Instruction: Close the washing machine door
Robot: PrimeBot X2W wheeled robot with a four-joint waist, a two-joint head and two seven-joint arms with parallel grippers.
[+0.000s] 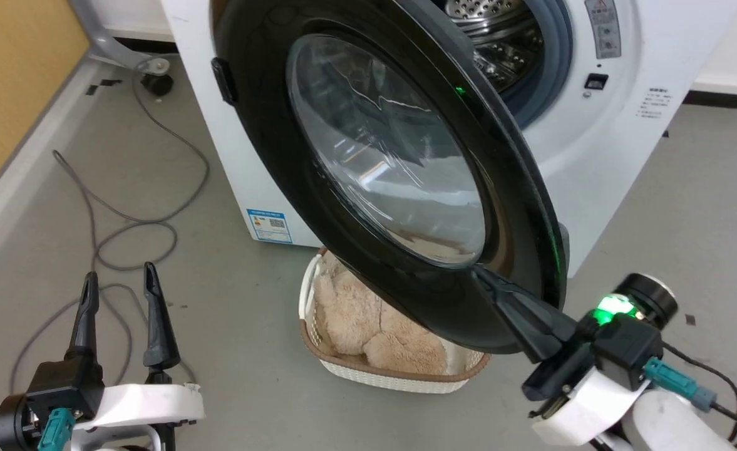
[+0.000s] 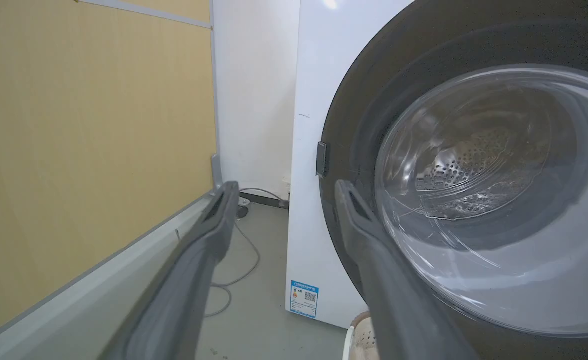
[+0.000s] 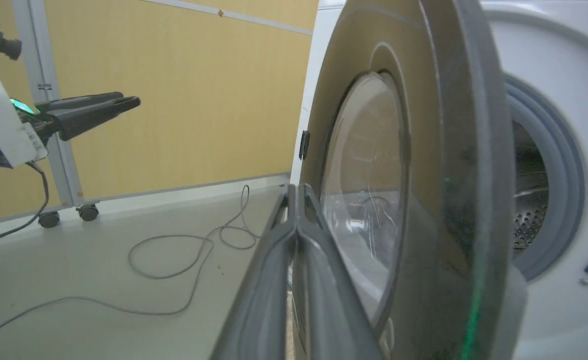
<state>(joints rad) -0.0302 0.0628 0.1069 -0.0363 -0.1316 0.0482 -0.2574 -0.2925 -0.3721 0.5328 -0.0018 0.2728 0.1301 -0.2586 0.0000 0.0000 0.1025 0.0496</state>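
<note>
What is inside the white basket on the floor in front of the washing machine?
The basket holds beige fluffy fabric, perhaps a plush toy or towel. The open washing machine door covers its far part, so anything there is hidden.

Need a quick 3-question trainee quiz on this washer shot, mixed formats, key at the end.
1. True or false: the washing machine door is fully shut.
2. Multiple choice: the left hand is A) open and clear of the door; B) shut on the door's rim; C) shut and empty.
3. Short answer: which hand has its fingers closed together at the door's lower edge?

Key: 1 false, the door stands partly open. 2 A. 3 the right hand.
</note>
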